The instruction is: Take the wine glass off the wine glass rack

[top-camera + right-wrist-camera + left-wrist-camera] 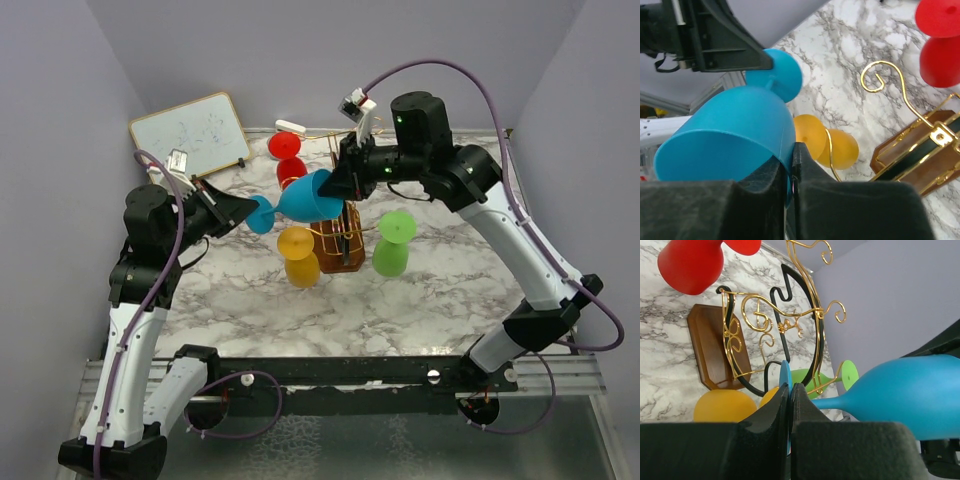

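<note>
A blue wine glass (310, 198) lies on its side in the air, left of the top of the gold wire rack (343, 235), which stands on a brown wooden base. My left gripper (252, 212) is shut on the glass's foot disc (785, 372). My right gripper (338, 185) is shut on the rim of the bowl (730, 130). In the left wrist view the jaws (790, 387) pinch the thin disc, with the rack (785, 325) behind. In the right wrist view the fingers (791, 150) clamp the bowl wall, and a scroll arm of the rack (890, 80) stands apart to the right.
A red glass (288, 160), a yellow glass (298, 255) and a green glass (393, 245) sit close around the rack. A whiteboard (190, 135) leans at the back left. Purple walls close in the marble table (250, 310) on three sides.
</note>
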`<state>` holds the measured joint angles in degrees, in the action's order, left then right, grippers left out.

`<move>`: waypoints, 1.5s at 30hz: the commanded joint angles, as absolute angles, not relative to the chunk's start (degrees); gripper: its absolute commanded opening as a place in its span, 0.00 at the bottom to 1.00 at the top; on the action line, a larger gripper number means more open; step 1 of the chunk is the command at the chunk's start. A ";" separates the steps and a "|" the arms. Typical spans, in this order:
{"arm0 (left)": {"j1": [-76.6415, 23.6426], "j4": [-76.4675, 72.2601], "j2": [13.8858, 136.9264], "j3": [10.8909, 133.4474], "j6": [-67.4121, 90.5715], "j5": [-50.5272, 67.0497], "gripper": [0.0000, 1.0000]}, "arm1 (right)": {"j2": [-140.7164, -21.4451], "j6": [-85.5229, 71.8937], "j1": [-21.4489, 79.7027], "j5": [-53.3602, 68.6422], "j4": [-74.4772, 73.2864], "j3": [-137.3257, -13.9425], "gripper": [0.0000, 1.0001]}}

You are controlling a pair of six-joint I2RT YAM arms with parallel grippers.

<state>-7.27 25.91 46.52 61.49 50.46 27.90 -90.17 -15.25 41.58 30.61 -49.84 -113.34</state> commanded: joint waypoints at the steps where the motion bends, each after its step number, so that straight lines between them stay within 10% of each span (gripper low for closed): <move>1: -7.29 24.48 45.91 63.01 49.91 29.18 0.00 | -90.24 -16.05 41.92 26.81 -49.71 -115.19 0.01; 7: -7.29 31.38 44.89 62.64 47.25 22.87 0.67 | -88.06 -16.83 41.92 21.27 -48.57 -114.69 0.01; 11: -7.29 36.58 44.06 63.34 45.98 16.55 0.88 | -87.84 -16.22 41.90 17.22 -48.91 -116.13 0.01; 18: -7.29 40.03 37.43 63.83 45.62 2.26 0.89 | -89.56 -15.35 39.04 6.15 -48.15 -122.61 0.01; 28: -7.45 37.41 34.19 57.82 42.41 -0.93 0.85 | -105.62 -23.28 7.97 12.31 -51.63 -139.30 0.01; 45: -7.38 38.87 50.55 55.58 30.66 -3.76 0.78 | -87.84 -27.75 1.32 -12.09 -58.65 -94.86 0.01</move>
<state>-7.42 40.05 50.78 57.78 34.28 -1.85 -98.83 -25.23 1.17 -6.11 -60.62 -99.39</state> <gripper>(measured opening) 0.783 0.027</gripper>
